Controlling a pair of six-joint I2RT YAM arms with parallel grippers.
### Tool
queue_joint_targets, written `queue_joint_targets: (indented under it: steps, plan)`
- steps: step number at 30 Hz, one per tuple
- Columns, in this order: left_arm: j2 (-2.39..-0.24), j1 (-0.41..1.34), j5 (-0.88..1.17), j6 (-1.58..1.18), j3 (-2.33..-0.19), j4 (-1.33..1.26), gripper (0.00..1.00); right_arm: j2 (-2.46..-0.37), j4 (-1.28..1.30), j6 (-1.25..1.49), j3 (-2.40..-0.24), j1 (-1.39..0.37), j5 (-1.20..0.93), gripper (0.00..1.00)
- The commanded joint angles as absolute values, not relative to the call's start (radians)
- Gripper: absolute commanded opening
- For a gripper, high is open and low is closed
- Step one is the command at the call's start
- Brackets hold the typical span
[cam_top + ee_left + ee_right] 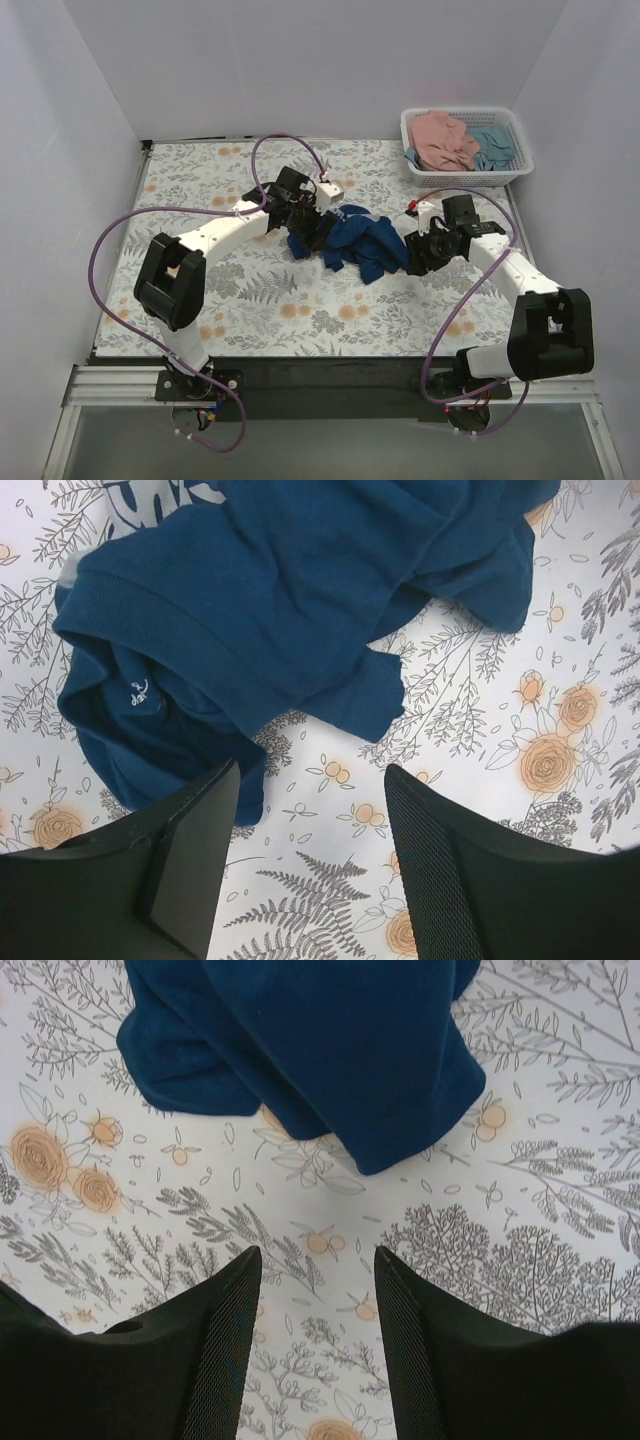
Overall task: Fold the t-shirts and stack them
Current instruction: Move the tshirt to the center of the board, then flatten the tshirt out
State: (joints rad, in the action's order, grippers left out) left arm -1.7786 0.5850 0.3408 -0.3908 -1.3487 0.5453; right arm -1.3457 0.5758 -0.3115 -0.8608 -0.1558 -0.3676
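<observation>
The dark navy t-shirt (358, 236) lies crumpled in the middle of the flowered tablecloth. In the left wrist view the navy shirt (270, 610) shows its collar and label, just beyond the fingers. My left gripper (312, 228) is open and empty at the shirt's left edge (312, 780). My right gripper (418, 250) is open and empty at the shirt's right edge (318, 1260), with a navy fold (320, 1050) a little ahead of the fingertips. The salmon pink t-shirt (443, 139) and the light teal-blue t-shirt (494, 146) lie bunched in the basket.
A white lattice basket (516, 170) stands at the table's far right corner. White walls enclose the table on three sides. Purple cables loop over both arms. The flowered cloth (260, 300) covers the tabletop.
</observation>
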Motion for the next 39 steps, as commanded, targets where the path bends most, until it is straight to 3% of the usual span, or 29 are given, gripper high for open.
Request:
queue_joint_targets:
  steps: [1, 5, 10, 18, 28, 39]
  plan:
    - [-1.753, 0.575, 0.397, -0.433, -1.342, 0.514, 0.59, -1.374, 0.462, -0.267, -0.871, -0.179, -0.341, 0.56]
    - [-1.717, 0.624, 0.436, -0.356, -1.336, 0.402, 0.61, -1.408, 0.463, -0.232, -0.882, -0.172, -0.330, 0.55]
    - [-1.704, 0.744, 0.495, -0.033, -1.304, 0.232, 0.62, -1.378, 0.518, -0.222, -0.884, -0.080, -0.402, 0.56]
    - [-1.893, 0.885, 0.542, 0.328, -1.384, 0.138, 0.61, -1.358, 0.586, -0.225, -0.884, 0.112, -0.511, 0.56]
    - [-2.092, 0.905, 0.469, 0.388, -1.462, 0.018, 0.54, -1.325, 0.611, -0.247, -0.876, 0.199, -0.540, 0.57]
    - [-2.076, 0.913, 0.501, 0.359, -1.457, -0.040, 0.50, -1.342, 0.618, -0.256, -0.884, 0.212, -0.572, 0.57]
